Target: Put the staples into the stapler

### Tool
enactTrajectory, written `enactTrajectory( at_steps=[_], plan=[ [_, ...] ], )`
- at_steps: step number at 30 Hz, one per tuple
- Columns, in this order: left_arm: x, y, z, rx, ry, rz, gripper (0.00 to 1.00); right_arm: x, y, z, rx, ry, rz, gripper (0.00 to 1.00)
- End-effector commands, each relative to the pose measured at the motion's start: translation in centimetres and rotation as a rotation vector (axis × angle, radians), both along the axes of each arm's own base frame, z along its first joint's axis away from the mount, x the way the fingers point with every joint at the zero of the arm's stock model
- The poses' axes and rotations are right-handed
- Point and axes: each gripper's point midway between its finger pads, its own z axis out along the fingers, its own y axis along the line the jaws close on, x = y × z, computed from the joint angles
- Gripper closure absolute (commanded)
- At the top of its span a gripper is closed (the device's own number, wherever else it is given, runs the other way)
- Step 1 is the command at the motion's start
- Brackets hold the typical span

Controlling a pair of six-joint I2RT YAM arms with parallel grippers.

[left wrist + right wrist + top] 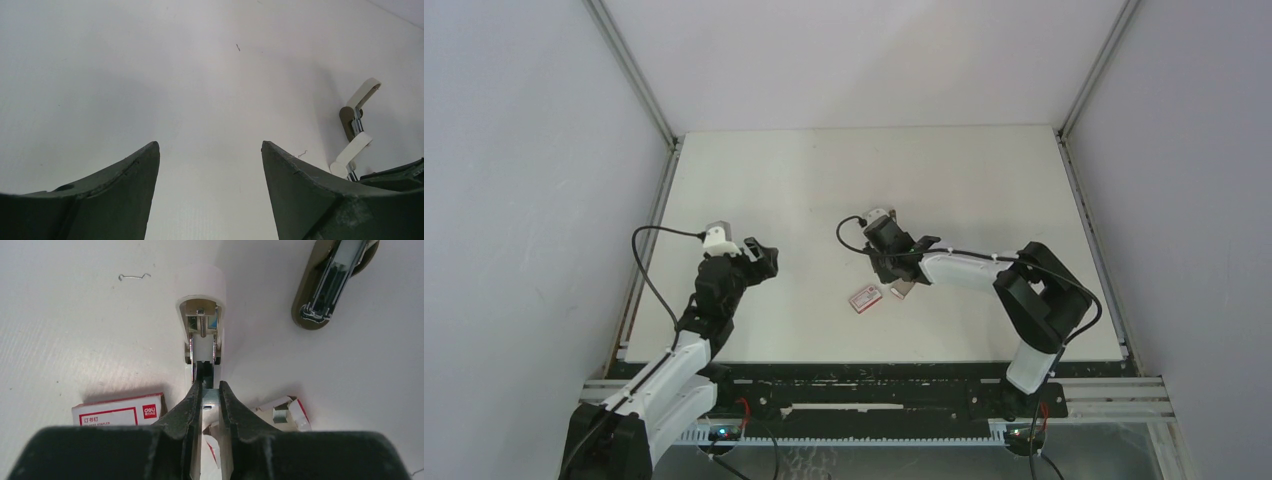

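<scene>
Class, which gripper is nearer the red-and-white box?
Right. The right gripper, pinching the staples, hovers just beside the red-and-white box; the left gripper, open, sits well off to its left.

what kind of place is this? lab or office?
Probably a lab test cell: bare white table boxed by blank panel walls, left arm and right arm bolted to a rail, only two staplers and two staple boxes as props.

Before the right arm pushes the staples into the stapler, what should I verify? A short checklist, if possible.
1. Right jaws shut on the staples: ok.
2. Stapler open, metal channel showing: ok.
3. Strip in line with the channel: ok, as it seems.
4. Left jaws steadying the stapler: not ok, open and apart from it.
5. Channel free of old staples: cannot tell.
</scene>
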Motion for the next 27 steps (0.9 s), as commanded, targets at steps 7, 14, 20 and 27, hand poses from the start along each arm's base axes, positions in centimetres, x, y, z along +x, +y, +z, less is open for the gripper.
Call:
enactTrajectory(
  at_steps=[7, 14, 20, 27],
  plan=[
    [-0.1, 0.0, -0.4, -0.003, -0.018, -0.004, 0.21, 1.1, 1.3, 3.2, 0.09, -0.104, -0.087, 0.89],
    [-0.2, 0.0, -0.3, -0.004, -0.021, -0.006, 0.21, 1.5, 1.4, 1.9, 0.077, -0.102, -0.098, 0.89],
    [-0.2, 0.0, -0.3, -0.004, -0.021, -0.006, 0.21, 1.6, 1.7, 1.7, 0.081, -0.104, -0.092, 0.89],
    [-0.2, 0.0, -0.3, -0.005, -0.021, -0.006, 0.21, 1.4, 1.8, 1.3, 0.08, -0.089, -0.089, 0.89]
  ],
)
